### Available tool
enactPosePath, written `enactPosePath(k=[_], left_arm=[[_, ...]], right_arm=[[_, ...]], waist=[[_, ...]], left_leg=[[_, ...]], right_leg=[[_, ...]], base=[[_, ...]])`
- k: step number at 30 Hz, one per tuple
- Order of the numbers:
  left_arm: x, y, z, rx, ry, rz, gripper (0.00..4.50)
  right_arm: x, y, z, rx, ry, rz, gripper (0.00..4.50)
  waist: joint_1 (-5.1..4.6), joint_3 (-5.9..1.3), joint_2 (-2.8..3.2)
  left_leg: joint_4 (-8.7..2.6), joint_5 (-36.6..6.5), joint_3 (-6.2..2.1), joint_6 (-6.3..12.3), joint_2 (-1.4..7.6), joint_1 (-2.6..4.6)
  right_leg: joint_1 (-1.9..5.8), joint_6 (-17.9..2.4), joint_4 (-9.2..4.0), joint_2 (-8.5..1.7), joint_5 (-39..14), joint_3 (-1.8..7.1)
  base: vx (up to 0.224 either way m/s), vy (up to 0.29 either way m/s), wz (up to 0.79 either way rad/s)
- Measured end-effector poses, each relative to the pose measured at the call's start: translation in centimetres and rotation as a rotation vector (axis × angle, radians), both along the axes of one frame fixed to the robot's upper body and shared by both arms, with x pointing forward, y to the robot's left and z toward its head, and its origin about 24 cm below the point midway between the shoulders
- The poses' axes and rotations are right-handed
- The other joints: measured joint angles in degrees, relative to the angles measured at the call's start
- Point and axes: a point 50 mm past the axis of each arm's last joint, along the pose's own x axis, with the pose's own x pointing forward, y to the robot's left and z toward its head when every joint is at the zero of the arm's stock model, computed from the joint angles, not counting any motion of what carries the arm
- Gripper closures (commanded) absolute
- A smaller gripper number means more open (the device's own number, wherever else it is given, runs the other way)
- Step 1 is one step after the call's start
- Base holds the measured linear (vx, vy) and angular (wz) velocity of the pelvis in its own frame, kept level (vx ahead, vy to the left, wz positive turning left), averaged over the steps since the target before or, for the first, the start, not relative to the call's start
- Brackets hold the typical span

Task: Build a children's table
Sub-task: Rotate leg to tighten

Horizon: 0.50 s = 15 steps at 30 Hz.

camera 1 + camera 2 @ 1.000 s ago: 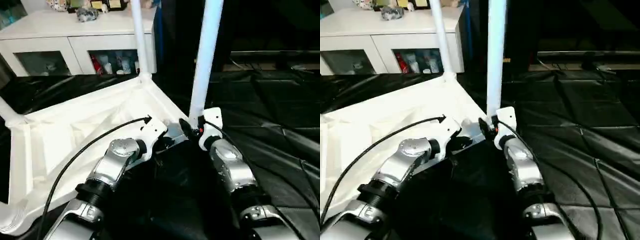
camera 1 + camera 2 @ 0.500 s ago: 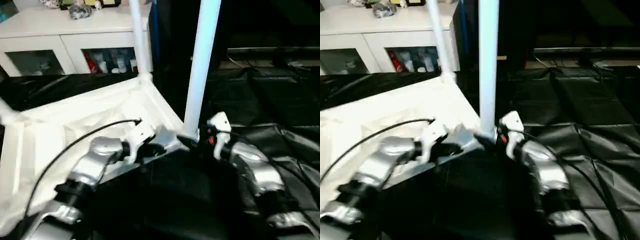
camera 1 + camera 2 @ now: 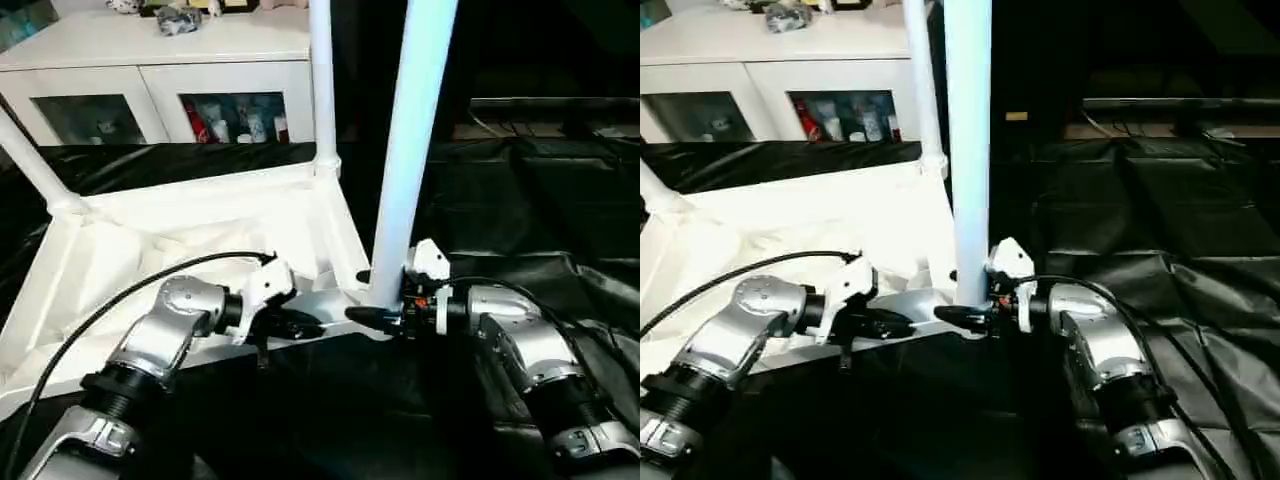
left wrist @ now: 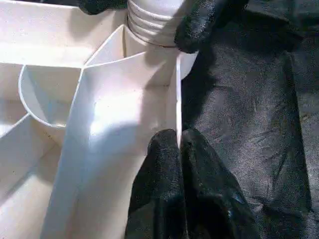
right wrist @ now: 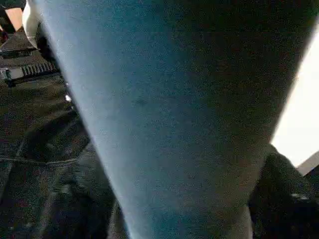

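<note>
So the right gripper is clamped on the near leg at its corner socket while the left gripper pinches the upturned tabletop rim, next probably seating it fully

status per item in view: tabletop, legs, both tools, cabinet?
tabletop: upside down, ribs up
near leg: upright in corner socket
far leg: upright in socket
left leg: socketed, leaning
left tool: shut on tabletop wall
right tool: around near leg's base
cabinet: doors closed
</note>
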Motion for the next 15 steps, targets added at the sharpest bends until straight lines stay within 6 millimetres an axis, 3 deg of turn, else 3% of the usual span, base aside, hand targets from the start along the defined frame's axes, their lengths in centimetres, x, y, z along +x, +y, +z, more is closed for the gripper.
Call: enactPosePath(k=[2,11,15], left_arm=[[0.0,0.0,0.0,0.001,0.000,0.001,4.50],[0.0,0.0,-0.1,0.009,-0.014,0.019,4.50],[1.0,-1.3,-0.5,0.006,-0.064,0.132,4.50]], right_arm=[[0.0,0.0,-0.1,-0.003,-0.001,0.000,1.72],[0.1,0.2,-0.2,-0.003,-0.003,-0.010,1.81],[1.1,0.2,-0.8,0.014,-0.009,-0.220,1.83]], waist=[[-0.01,0.00,0.00],[-0.03,-0.01,-0.03],[0.05,-0.05,-0.11]], left_leg=[[0.01,0.01,0.00,-0.01,0.00,0.00],[0.02,0.02,0.00,-0.01,0.01,0.03],[0.06,-0.09,0.00,-0.41,0.00,0.39]], right_leg=[[0.00,0.00,0.01,0.00,0.00,0.00],[0.01,0.00,0.07,0.00,0.00,0.00],[0.36,-0.08,0.13,-0.02,0.05,0.01]], base=[[0.000,0.000,0.00],[0.000,0.000,0.00],[0.000,0.000,0.00]])
